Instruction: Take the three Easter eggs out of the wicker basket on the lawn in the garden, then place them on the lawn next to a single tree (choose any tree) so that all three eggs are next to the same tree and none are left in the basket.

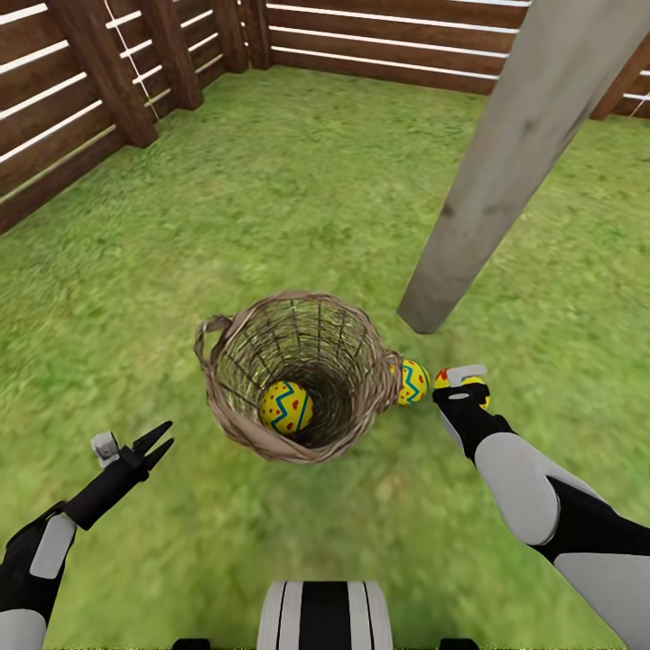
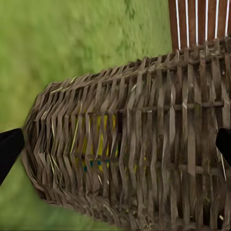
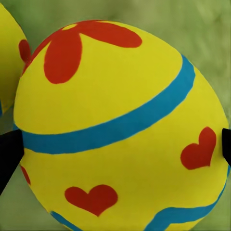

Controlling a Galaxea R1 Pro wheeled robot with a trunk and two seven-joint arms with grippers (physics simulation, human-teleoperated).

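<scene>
Right jaws [image 1: 462, 382] around egg [image 3: 120, 130] near tree [image 1: 506, 162], basket [image 1: 298, 375] beside.

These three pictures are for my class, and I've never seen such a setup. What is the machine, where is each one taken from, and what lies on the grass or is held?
It is a simulated two-armed robot on wheels. The big picture looks down from its head; the others come from cameras at each wrist.

On the lawn stands a wicker basket with one Easter egg inside. A second egg lies on the grass outside it, near the pale tree trunk. A wooden fence runs behind.

The right gripper is at a third egg, which sits between its jaws in the right wrist picture; whether they grip it firmly I cannot tell. The left gripper is open and empty, its camera facing the basket's side.
</scene>
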